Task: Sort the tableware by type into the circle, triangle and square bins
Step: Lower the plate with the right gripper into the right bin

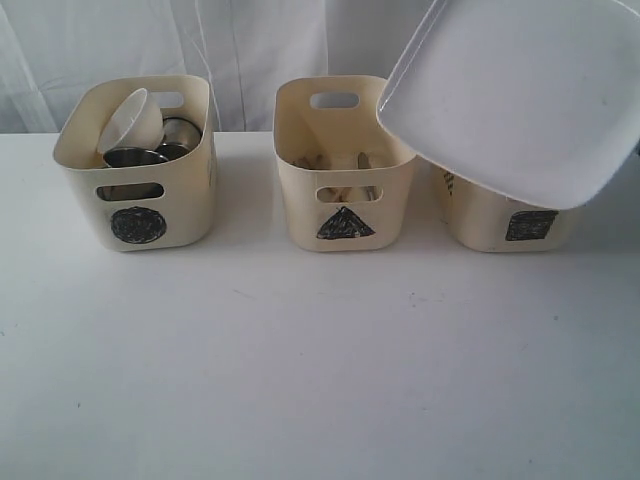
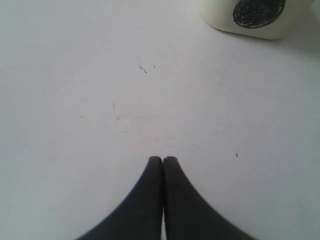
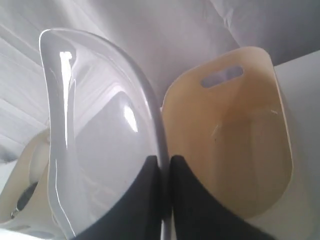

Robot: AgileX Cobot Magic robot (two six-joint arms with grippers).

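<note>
The large white squarish plate (image 1: 515,90) hangs tilted in the air above the square bin (image 1: 520,222) at the right. My right gripper (image 3: 164,161) is shut on the plate's rim (image 3: 159,140), with the inside of the square bin (image 3: 235,145) beside it. The circle bin (image 1: 140,165) at the left holds the small white bowl (image 1: 130,122) and the steel bowl and cups (image 1: 160,148). The triangle bin (image 1: 343,165) in the middle holds wooden pieces, barely seen. My left gripper (image 2: 163,161) is shut over bare table, short of the circle bin (image 2: 250,17).
The white table (image 1: 320,360) stretches in front of the three bins. A white curtain (image 1: 240,50) hangs behind them. Neither arm shows in the exterior view.
</note>
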